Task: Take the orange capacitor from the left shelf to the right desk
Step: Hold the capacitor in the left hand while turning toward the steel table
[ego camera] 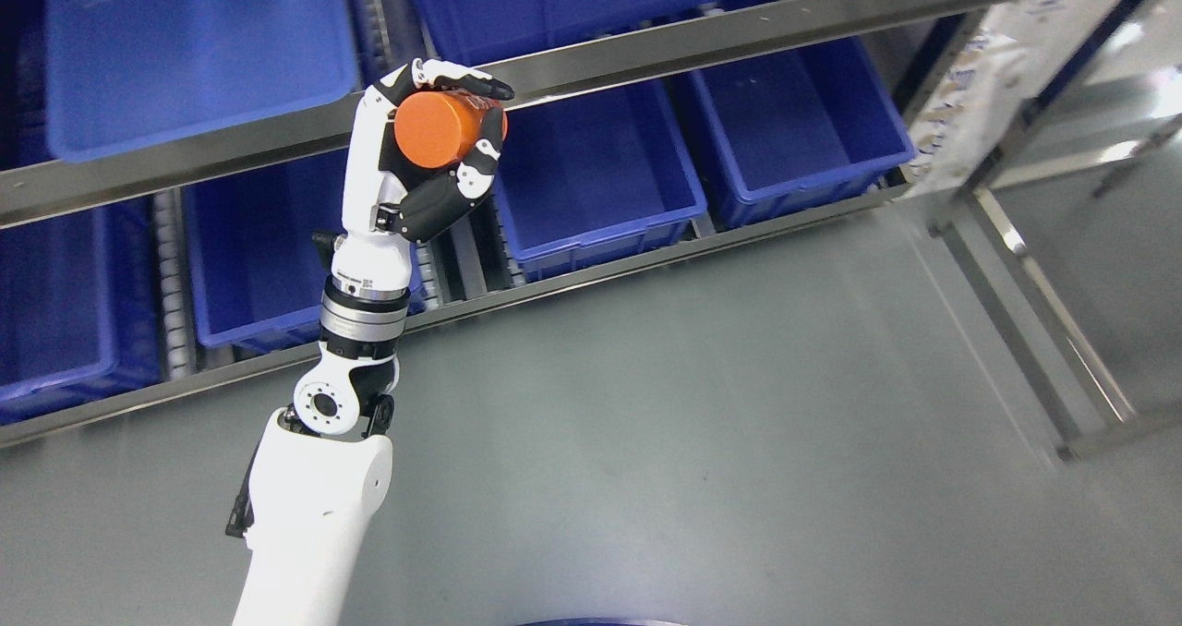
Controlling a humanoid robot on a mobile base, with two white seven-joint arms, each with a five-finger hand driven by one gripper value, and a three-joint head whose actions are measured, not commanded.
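Observation:
An orange cylindrical capacitor (436, 129) is held in my left hand (450, 127), whose white and black fingers (462, 78) curl over its top and under its side. The hand is raised in front of the metal shelf rail (646, 40), level with the gap between the upper and lower rows of blue bins. My left arm rises from the bottom edge left of the middle. The right arm does not show.
The steel shelf holds blue plastic bins: one (591, 178) just right of the hand, another (794, 137) further right, more on the left (249, 247) and above (185, 54). Grey floor lies below. A metal table frame (1034, 284) stands at the right.

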